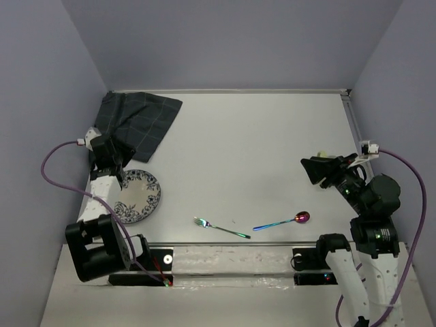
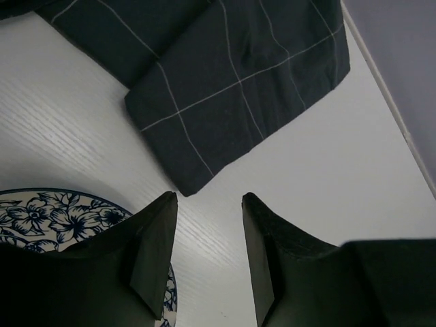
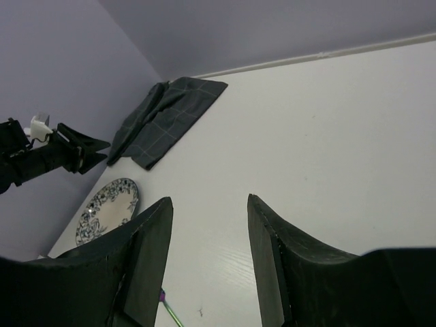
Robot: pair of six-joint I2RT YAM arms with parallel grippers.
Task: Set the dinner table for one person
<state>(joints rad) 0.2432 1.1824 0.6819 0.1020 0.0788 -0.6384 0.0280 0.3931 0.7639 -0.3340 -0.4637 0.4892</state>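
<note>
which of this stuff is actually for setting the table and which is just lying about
For the job:
- plate
- fork
- spoon
- dark checked cloth, probably the napkin
- white table, which they all lie on

Just there (rig parts):
- purple cable
- mounting rail at the near edge

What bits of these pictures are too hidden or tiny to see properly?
Plate, left wrist view: mostly behind the left gripper.
Shiny handle, right wrist view: cut off at the bottom; fork or spoon unclear.
Cloth, top view: near corner under the left arm.
</note>
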